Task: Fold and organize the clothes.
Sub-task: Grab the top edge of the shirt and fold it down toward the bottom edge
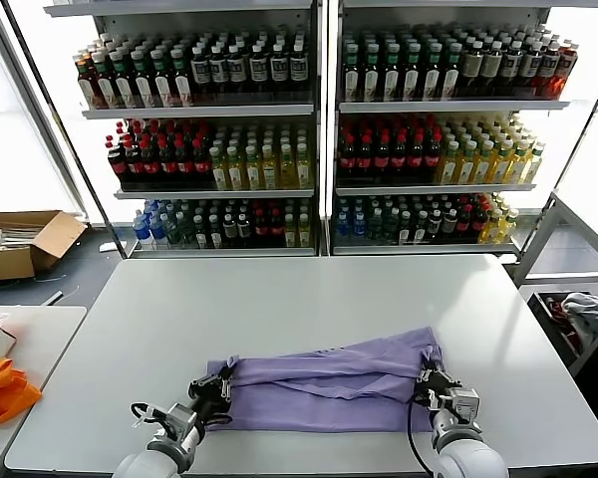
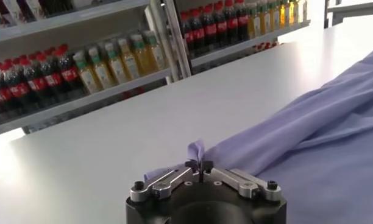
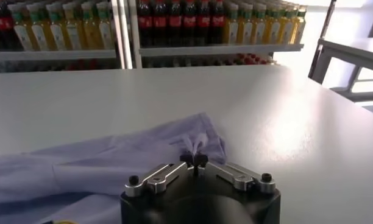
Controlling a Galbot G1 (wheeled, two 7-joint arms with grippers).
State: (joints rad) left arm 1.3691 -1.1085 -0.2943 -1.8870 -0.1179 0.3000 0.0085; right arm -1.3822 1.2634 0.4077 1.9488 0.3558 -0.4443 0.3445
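Observation:
The lavender T-shirt [image 1: 329,383] lies folded into a long band across the near part of the white table [image 1: 309,299]. My left gripper [image 1: 219,383] is at the band's left end, and in the left wrist view it [image 2: 199,163] is shut on a small pinch of the shirt's [image 2: 308,128] edge. At the band's right end my right gripper [image 1: 431,383] is likewise shut on a tuft of fabric. The right wrist view shows that gripper [image 3: 194,159] holding the shirt [image 3: 113,167] just above the table. Only a sliver of the printed graphic is visible.
An orange bag [image 1: 2,390] lies on a side table at the left, with a cardboard box [image 1: 25,244] on the floor behind it. A grey-white cloth bundle [image 1: 588,314] sits in a bin at the right. Bottle shelves [image 1: 319,129] stand behind the table.

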